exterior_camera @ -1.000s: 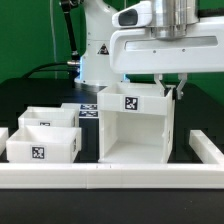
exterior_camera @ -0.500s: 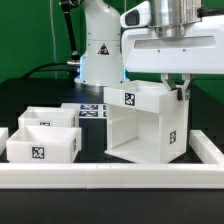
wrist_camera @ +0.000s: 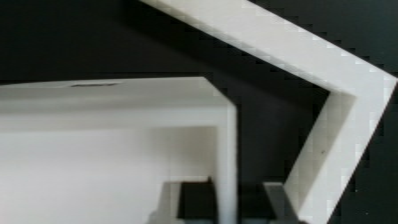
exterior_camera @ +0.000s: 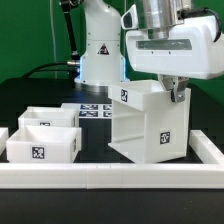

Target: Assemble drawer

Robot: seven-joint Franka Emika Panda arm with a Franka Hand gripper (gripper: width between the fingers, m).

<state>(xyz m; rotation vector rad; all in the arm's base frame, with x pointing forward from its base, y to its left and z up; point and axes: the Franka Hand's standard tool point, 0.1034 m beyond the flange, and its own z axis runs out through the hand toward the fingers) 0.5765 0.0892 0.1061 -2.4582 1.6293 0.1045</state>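
Note:
The white drawer housing [exterior_camera: 148, 122] stands on the black table, turned so its open front faces the exterior view's left-front, with tags on its top and side. My gripper [exterior_camera: 176, 92] is shut on the housing's right wall at the top edge. In the wrist view the thin white wall [wrist_camera: 228, 150] runs between my dark fingers [wrist_camera: 192, 200]. Two low white trays [exterior_camera: 45, 138] sit together at the exterior view's left, the front one showing a tag.
A long white rail [exterior_camera: 110, 178] runs along the table's front and turns up at the exterior view's right [exterior_camera: 207, 150]; it also shows in the wrist view [wrist_camera: 320, 80]. The marker board [exterior_camera: 92, 110] lies behind the trays. The robot base [exterior_camera: 100, 45] stands at the back.
The gripper has moved toward the exterior view's right and twisted, and the held housing has slid right and rotated with it. The trays have not moved.

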